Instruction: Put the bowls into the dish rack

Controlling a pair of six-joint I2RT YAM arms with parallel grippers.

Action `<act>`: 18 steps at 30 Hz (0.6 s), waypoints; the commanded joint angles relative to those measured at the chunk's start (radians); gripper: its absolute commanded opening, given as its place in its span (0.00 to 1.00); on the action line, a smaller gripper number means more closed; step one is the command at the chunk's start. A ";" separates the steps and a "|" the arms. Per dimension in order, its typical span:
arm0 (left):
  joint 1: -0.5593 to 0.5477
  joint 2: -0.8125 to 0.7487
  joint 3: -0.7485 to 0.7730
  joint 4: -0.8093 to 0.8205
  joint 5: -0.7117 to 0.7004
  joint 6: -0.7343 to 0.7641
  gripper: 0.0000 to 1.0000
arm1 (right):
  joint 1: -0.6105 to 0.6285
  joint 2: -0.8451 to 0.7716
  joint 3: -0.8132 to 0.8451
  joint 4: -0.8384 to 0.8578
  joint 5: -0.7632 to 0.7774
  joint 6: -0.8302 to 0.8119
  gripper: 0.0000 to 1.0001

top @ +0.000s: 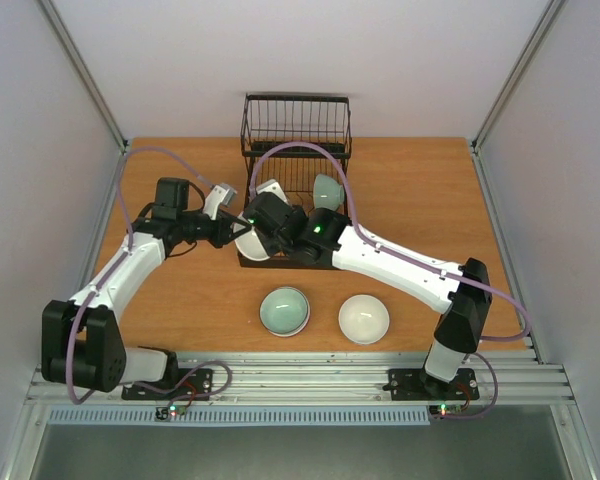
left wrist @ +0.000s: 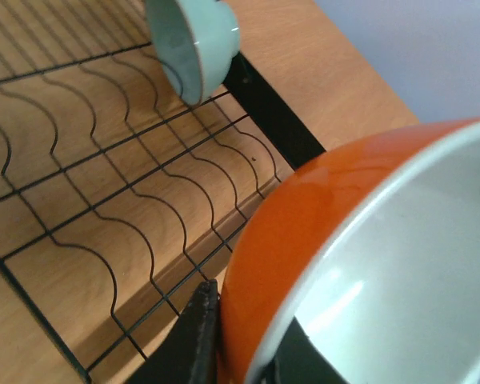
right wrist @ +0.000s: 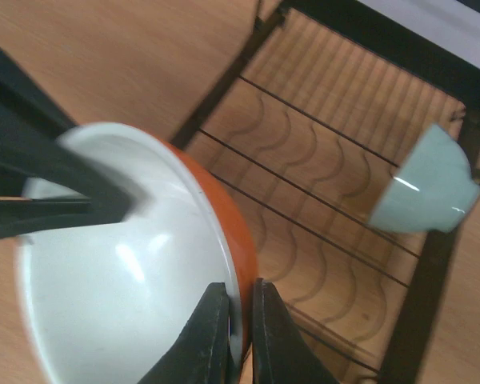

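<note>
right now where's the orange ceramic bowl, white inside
Top view, centre: orange bowl pinched by the right gripper over the black wire dish rack's near-left corner.

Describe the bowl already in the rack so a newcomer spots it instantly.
Find the black wire dish rack at the table's far middle. At its tray's right edge leans a pale mint-green bowl, tipped on edge. The other mint bowl sits upright in another bowl on the table.
</note>
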 commanded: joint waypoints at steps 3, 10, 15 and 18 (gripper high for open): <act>-0.011 0.005 0.033 -0.002 0.089 0.058 0.00 | -0.015 0.008 0.039 0.059 -0.002 -0.021 0.01; -0.010 0.010 0.036 -0.014 0.099 0.068 0.00 | -0.015 -0.008 0.013 0.078 0.006 -0.025 0.04; -0.009 0.022 0.036 -0.017 0.129 0.081 0.00 | -0.022 -0.134 -0.132 0.222 -0.033 -0.030 0.47; -0.009 0.032 0.037 -0.021 0.158 0.085 0.00 | -0.035 -0.193 -0.200 0.274 -0.095 -0.028 0.58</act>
